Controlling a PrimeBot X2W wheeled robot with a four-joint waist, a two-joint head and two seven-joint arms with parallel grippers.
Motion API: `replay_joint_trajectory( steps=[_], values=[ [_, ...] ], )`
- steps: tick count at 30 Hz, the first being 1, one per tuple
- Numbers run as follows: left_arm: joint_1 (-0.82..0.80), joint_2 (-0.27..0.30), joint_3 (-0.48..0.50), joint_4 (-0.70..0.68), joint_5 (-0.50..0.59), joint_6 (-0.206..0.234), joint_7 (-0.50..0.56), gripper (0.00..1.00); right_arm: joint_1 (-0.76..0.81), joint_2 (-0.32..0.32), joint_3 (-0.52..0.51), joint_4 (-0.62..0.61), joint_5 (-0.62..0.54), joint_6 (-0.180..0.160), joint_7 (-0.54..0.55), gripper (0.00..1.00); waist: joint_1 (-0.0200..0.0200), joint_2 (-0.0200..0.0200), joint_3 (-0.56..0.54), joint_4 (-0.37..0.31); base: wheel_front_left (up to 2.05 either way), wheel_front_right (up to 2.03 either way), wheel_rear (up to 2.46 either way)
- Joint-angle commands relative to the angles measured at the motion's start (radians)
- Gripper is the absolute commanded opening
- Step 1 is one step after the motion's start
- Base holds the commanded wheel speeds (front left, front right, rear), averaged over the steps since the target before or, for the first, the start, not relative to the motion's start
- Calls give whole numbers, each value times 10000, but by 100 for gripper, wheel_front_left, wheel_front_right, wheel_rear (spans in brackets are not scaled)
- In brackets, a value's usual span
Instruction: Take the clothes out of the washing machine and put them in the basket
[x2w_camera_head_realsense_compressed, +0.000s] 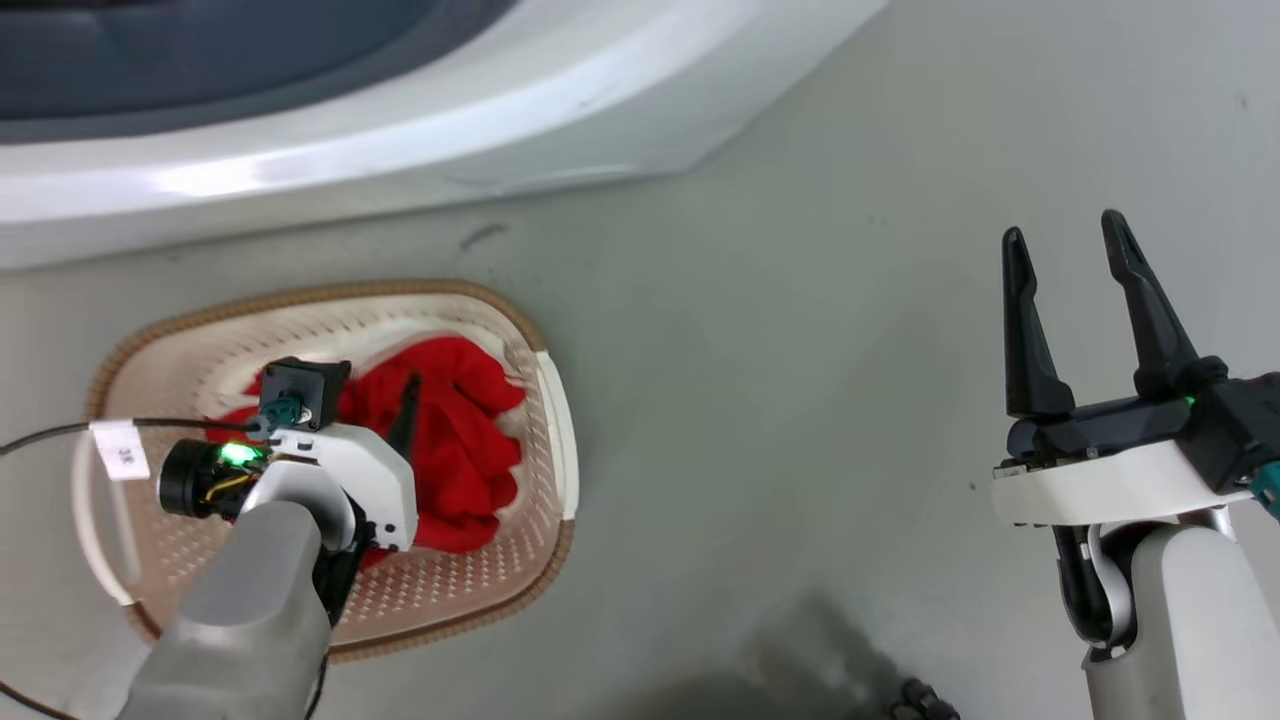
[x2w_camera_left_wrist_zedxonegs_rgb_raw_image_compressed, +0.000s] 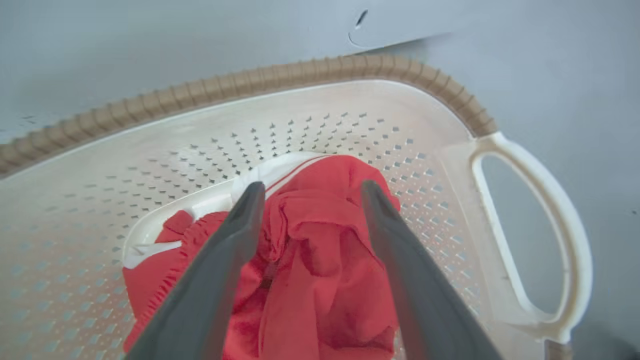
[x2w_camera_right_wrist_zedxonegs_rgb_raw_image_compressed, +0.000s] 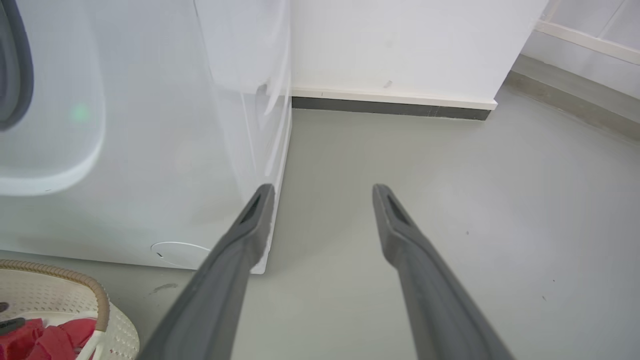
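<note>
The cream basket (x2w_camera_head_realsense_compressed: 400, 292) with a brown rim stands on the floor in front of the white washing machine (x2w_camera_head_realsense_compressed: 400, 130). Red clothes (x2w_camera_head_realsense_compressed: 460, 440) with white trim lie bunched inside it. My left gripper (x2w_camera_head_realsense_compressed: 400, 400) points down into the basket. In the left wrist view the left gripper (x2w_camera_left_wrist_zedxonegs_rgb_raw_image_compressed: 310, 192) is open, its fingers spread just over the clothes (x2w_camera_left_wrist_zedxonegs_rgb_raw_image_compressed: 325, 260) inside the basket wall (x2w_camera_left_wrist_zedxonegs_rgb_raw_image_compressed: 200, 150). My right gripper (x2w_camera_head_realsense_compressed: 1065, 228) hangs open over bare floor far to the right. The right wrist view shows the right gripper (x2w_camera_right_wrist_zedxonegs_rgb_raw_image_compressed: 322, 189) holding nothing, the washing machine (x2w_camera_right_wrist_zedxonegs_rgb_raw_image_compressed: 150, 150) and the basket (x2w_camera_right_wrist_zedxonegs_rgb_raw_image_compressed: 65, 274) corner.
Grey floor (x2w_camera_head_realsense_compressed: 800, 400) stretches between the basket and my right arm. A white wall with a dark baseboard (x2w_camera_right_wrist_zedxonegs_rgb_raw_image_compressed: 390, 105) runs behind the machine's right side. A black cable (x2w_camera_head_realsense_compressed: 50, 435) and a white label (x2w_camera_head_realsense_compressed: 120, 448) cross the basket's left rim.
</note>
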Motion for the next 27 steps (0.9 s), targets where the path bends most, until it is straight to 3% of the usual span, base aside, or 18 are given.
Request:
replay_joint_trajectory(
  steps=[1,15,22,27],
  values=[
    [255,-55,116,-162,-19,1,-25,100,67,-7,-48,57,-82,-9,-23,100,0,-1,-904,465,0,0,0],
    [2655,-152,2266,-3946,949,-209,-25,100,1056,-9,-585,633,-677,-11,-23,100,0,-1,-4099,1855,0,0,0],
    [4098,-507,3508,-6044,1686,-56,-26,100,1602,-6,-841,656,-763,-9,-23,100,0,-1,-5199,2313,0,0,0],
    [5781,-1057,4510,-8000,2511,111,-26,100,2428,-4,-946,787,-739,-9,-22,100,0,-1,-6238,2596,0,0,0]
  ],
)
